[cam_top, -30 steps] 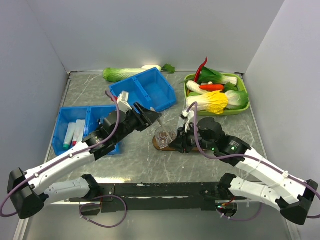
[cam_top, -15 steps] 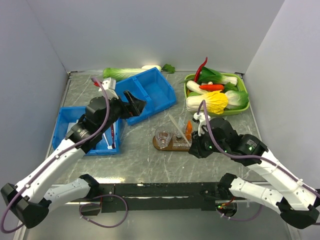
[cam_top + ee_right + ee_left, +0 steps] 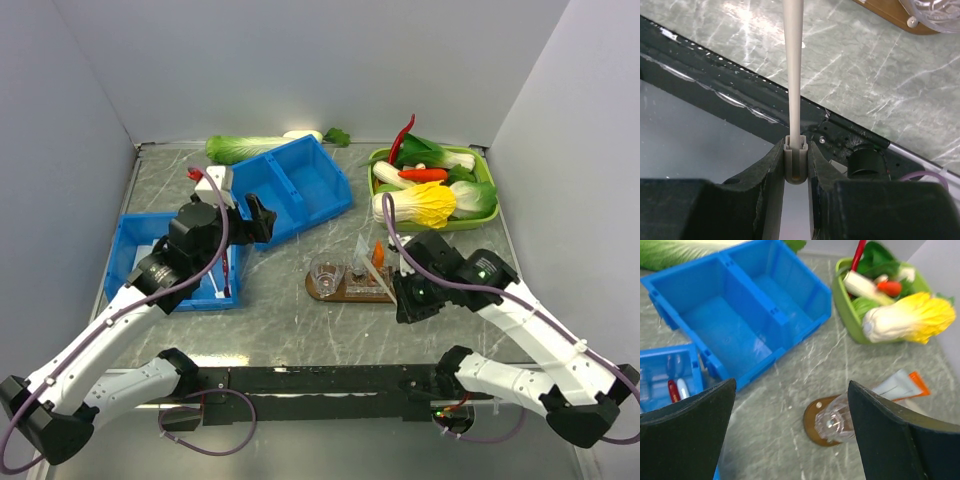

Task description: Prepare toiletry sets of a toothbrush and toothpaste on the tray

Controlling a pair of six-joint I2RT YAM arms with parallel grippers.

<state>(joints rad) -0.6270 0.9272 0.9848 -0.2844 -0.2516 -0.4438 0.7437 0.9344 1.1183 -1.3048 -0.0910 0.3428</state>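
The dark wooden tray lies mid-table with a clear cup at its left end and another beside it. A whitish tube and an orange tube lean at the second cup. My left gripper is open and empty, left of the tray; in its wrist view the cup, tray and tubes show. My right gripper is near the tray's right end. Its wrist view shows it shut on a pale brush handle.
A blue bin at the left holds a red brush and other toiletries. A second blue bin stands behind it. A green tray of vegetables sits back right. A leafy vegetable lies along the back wall.
My left gripper has drawn back left from the cups to over the blue bins. My right gripper has pulled away from the tray toward the near right, and the leaning tubes came into view.
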